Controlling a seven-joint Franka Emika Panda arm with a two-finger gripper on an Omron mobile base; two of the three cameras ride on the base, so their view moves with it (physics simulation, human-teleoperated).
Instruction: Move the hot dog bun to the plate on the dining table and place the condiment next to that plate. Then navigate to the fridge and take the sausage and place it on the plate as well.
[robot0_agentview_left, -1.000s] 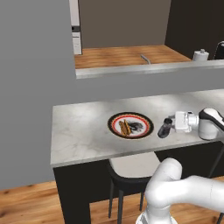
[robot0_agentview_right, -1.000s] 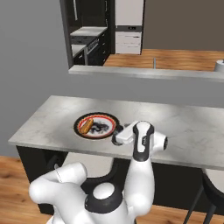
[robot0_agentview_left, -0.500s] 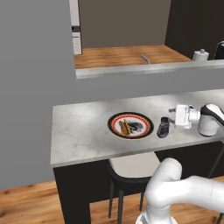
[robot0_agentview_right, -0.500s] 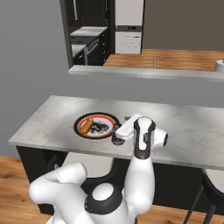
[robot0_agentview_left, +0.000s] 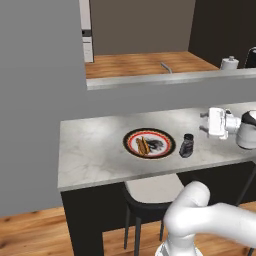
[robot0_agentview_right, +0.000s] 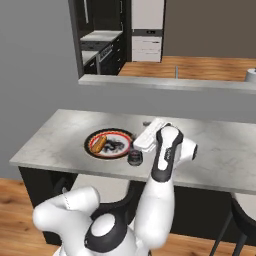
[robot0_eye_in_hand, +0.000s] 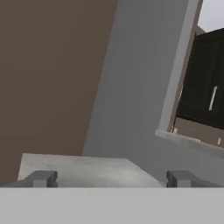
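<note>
While my pincer (robot0_agentview_left: 204, 121) hangs above the dining table (robot0_agentview_left: 90, 150), its jaws stand wide apart with nothing between them, raised clear of the jar. The plate (robot0_agentview_left: 149, 143) lies flat near the middle of the table's front half, and the hot dog bun (robot0_agentview_left: 143, 146) rests on it, toward its left side. The condiment (robot0_agentview_left: 186, 145) stands upright on the marble just beside the plate's right rim, between the plate and my pincer. From my hand I see my fingertips (robot0_eye_in_hand: 41, 178) over a pale stretch of table.

Condiment (robot0_agentview_right: 135, 158) partly hidden behind arm; its label too small to read.
</note>
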